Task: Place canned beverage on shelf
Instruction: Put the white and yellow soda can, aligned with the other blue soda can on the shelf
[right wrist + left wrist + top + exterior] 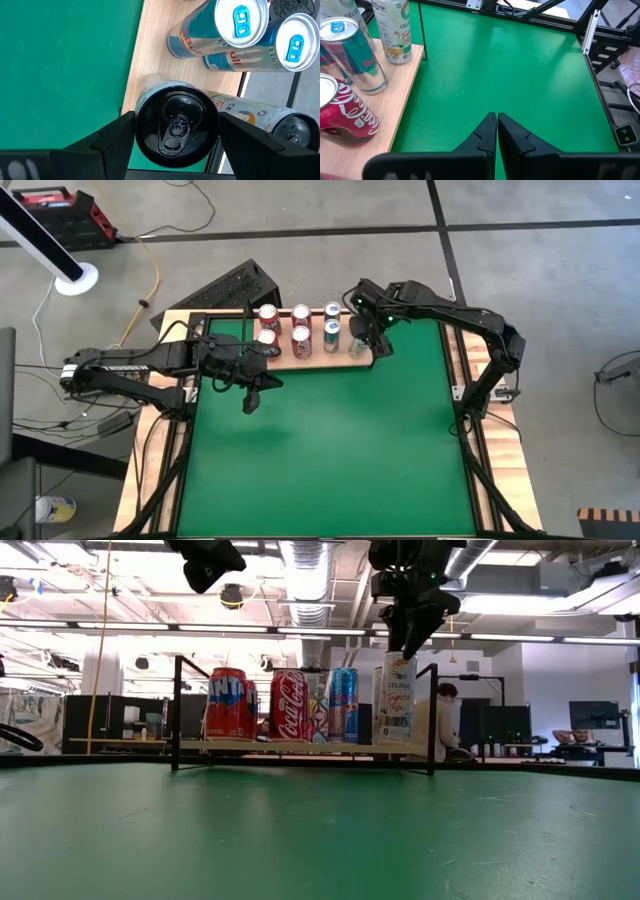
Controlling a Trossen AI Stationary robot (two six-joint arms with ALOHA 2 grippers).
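Note:
The shelf (340, 361) is a light-wood board with black rods, standing at the table's far side. A slim white canned beverage with a black top (176, 125) stands on the board's right end (397, 700). My right gripper (405, 640) reaches down over it and is shut on it. Several other cans stand in two rows to its left (300, 325). My left gripper (496, 120) hangs shut over the green table (320, 450), near the shelf's left end, holding nothing. My right gripper pinches the can's upper end, just under the black rim (137, 131), between its two fingers, one on either side. The fingers come steeply from above. The can stands upright, its base on the shelf's board (150, 55) near the board's near right corner.
Two Red Bull cans (225, 30) stand close beside the held can, with a Coca-Cola can (290, 705) and a Fanta can (228, 703) farther left. The shelf's black end rod (433, 715) rises just right of the held can. Green table lies bare on the near side.

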